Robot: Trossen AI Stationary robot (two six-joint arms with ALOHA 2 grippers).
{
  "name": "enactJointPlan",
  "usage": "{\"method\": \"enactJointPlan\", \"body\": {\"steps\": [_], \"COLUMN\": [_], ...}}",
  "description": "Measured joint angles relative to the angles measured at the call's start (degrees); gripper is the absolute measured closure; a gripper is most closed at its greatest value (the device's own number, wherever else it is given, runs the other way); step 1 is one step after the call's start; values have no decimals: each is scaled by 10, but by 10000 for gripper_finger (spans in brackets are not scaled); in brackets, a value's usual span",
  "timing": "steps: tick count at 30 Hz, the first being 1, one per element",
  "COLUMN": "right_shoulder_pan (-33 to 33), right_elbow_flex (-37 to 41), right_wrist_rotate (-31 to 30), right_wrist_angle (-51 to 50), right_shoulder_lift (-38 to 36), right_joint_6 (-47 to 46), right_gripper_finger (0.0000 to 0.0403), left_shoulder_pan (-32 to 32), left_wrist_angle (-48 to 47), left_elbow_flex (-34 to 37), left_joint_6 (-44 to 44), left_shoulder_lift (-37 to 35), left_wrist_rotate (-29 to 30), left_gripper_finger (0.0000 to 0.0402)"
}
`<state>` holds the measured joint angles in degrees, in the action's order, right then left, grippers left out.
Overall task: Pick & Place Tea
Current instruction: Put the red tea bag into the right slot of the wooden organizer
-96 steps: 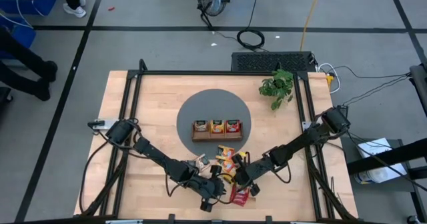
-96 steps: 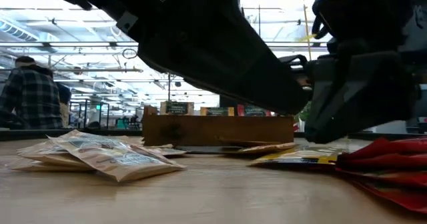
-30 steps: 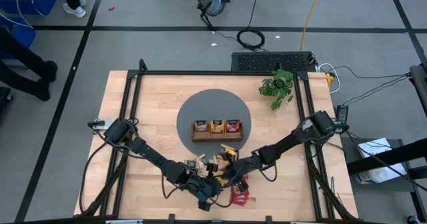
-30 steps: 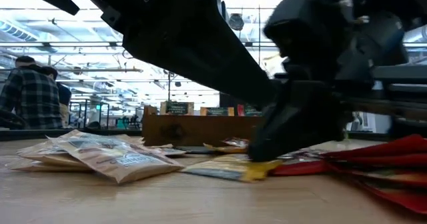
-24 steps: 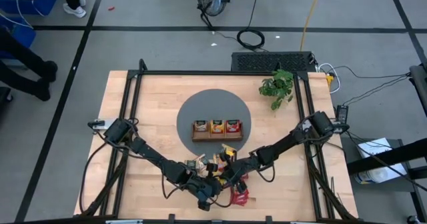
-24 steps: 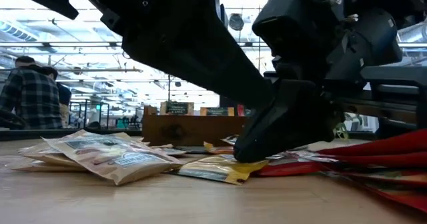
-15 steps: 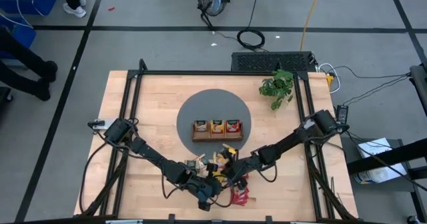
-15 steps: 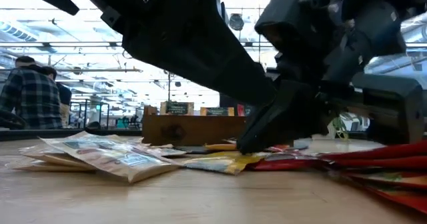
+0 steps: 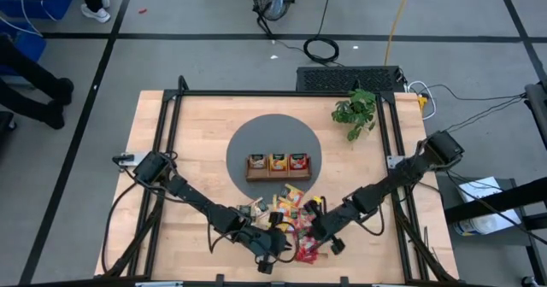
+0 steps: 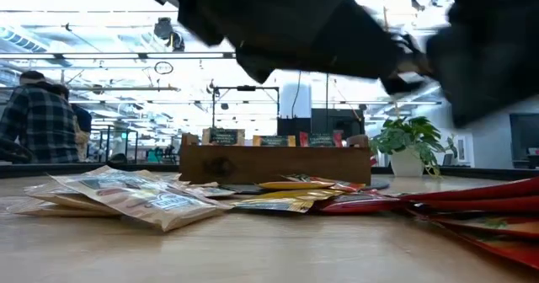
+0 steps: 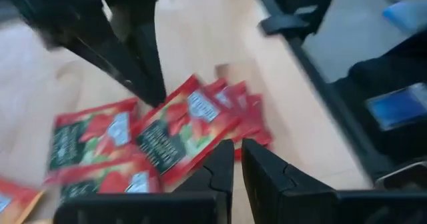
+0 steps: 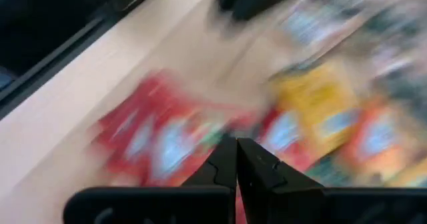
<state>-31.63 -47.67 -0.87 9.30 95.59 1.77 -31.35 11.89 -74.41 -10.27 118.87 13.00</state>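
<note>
Both arms reach low and inward across the wooden table [image 9: 188, 150], meeting at its near edge over the loose tea [image 9: 295, 210]. The left gripper [image 11: 237, 159] sits stretched out from the left side, its jaws nearly together with only a narrow slit between them and nothing held, hovering just above the red sachets [image 11: 180, 127]. The right gripper [image 12: 237, 159] angles in from the right side, jaws closed and empty, above red and orange-yellow sachets [image 12: 320, 104]. More sachets stand in the three compartments of the wooden tray [image 9: 279, 174] on the grey round mat [image 9: 244, 137]; pale tan sachets [image 10: 126, 194] lie at the left of the pile.
</note>
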Motion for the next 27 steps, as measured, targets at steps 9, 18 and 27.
{"method": "enactJointPlan", "body": {"steps": [9, 18, 27], "right_shoulder_pan": [-3, 8, 9], "right_elbow_flex": [64, 134, 173], "right_wrist_rotate": [-93, -88, 39], "right_wrist_angle": [23, 101, 222], "right_shoulder_lift": [-9, -61, -73], "right_joint_6": [-56, -104, -295], "right_gripper_finger": [402, 374, 326], "left_shoulder_pan": [28, 60, 58], "left_wrist_angle": [-8, -26, 20], "left_elbow_flex": [0, 0, -1], "left_joint_6": [-5, -46, -37], "left_shoulder_lift": [0, 1, 26], "left_wrist_rotate": [21, -109, -135], "left_gripper_finger": [366, 366, 366]}}
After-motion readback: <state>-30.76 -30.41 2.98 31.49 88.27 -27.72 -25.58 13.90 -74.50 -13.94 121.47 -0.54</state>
